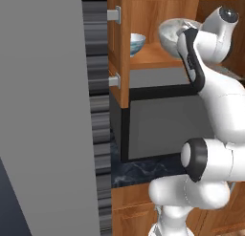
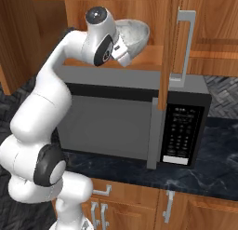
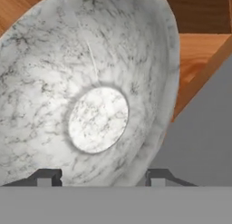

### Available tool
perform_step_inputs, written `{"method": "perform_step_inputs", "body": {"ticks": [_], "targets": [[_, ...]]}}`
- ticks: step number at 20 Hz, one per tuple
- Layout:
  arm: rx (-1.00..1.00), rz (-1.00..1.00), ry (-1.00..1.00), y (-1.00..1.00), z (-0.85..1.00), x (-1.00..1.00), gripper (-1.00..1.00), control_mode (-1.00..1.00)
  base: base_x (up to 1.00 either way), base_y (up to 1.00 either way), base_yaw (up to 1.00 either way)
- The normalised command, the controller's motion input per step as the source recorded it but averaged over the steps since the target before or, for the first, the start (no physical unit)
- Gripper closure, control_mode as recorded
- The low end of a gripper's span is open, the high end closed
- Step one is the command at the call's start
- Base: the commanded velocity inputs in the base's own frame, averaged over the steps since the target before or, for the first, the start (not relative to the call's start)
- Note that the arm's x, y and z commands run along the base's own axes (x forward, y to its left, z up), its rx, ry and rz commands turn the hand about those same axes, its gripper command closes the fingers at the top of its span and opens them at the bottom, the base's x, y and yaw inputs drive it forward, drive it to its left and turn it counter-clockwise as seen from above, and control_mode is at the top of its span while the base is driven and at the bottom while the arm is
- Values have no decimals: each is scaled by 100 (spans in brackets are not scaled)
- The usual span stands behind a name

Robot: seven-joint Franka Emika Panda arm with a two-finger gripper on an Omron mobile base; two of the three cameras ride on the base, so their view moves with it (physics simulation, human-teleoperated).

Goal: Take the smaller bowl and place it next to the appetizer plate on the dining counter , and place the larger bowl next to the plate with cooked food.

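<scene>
In the open wooden cabinet above the microwave (image 2: 135, 119), the larger bowl (image 3: 86, 91) tilts between the spread fingers (image 3: 47, 177), seemingly just gripped, while the smaller bowl (image 1: 137, 43) sits leftward, so neither delivery looks done.

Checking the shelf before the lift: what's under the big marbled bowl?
The big marbled bowl sits tilted on the wooden cabinet shelf, with the microwave below. The arm covers its contact with the shelf; the hand is at its rim.

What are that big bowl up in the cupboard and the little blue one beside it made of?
The larger bowl looks like polished stone or marble: grey-white with dark veining, though it is only rendered. The smaller bowl looks like glazed ceramic, glossy light blue outside and white inside. Both sit on a wooden shelf.
</scene>
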Motion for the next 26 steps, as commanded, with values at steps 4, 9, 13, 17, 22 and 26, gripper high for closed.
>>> {"method": "perform_step_inputs", "body": {"ticks": [4,9,13,17,22,26], "targets": [[-1,0,-10,35,-3,-100,100,-100,0,0,0],[-2,0,-26,19,4,-100,100,-100,0,0,0],[0,19,-24,3,18,-100,100,-100,0,0,0],[-5,39,-1,1,7,-100,100,-100,0,0,0],[-9,35,3,1,17,-100,100,-100,0,0,0],[-13,22,20,7,10,-100,100,-100,0,0,0]]}}
